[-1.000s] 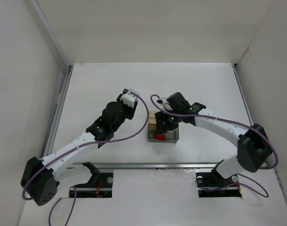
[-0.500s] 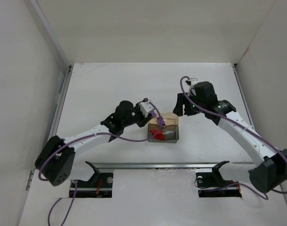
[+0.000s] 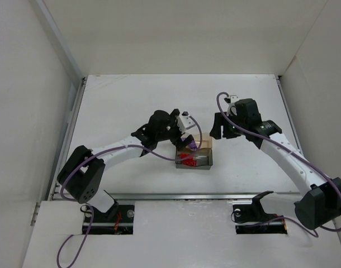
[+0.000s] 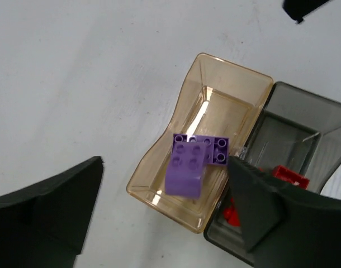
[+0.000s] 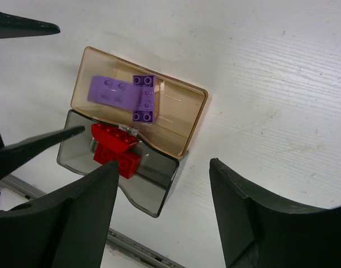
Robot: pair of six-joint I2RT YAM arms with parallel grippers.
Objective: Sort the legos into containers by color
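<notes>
**Purple in tan, red in grey**

The purple legos (image 4: 192, 163) lie in the tan tray (image 4: 158, 149). The red legos (image 5: 115, 146) sit in the grey tray (image 5: 155, 192) right beside it, the 2 trays touching. The left gripper (image 4: 165, 163) hovers directly above, arm stretched forward, jaws wide. The right gripper (image 5: 165, 164) hangs nearby, less wide.

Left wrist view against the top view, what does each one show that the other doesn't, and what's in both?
Only the left wrist shows the purple brick clearly, studs visible, inside the tan tray. Only the top view shows the left arm and right arm whole, with the right tool to the right of the trays. Both show the tan tray touching the grey tray, the red brick in the grey one, and the left tool above the trays, open in the wrist view.
</notes>
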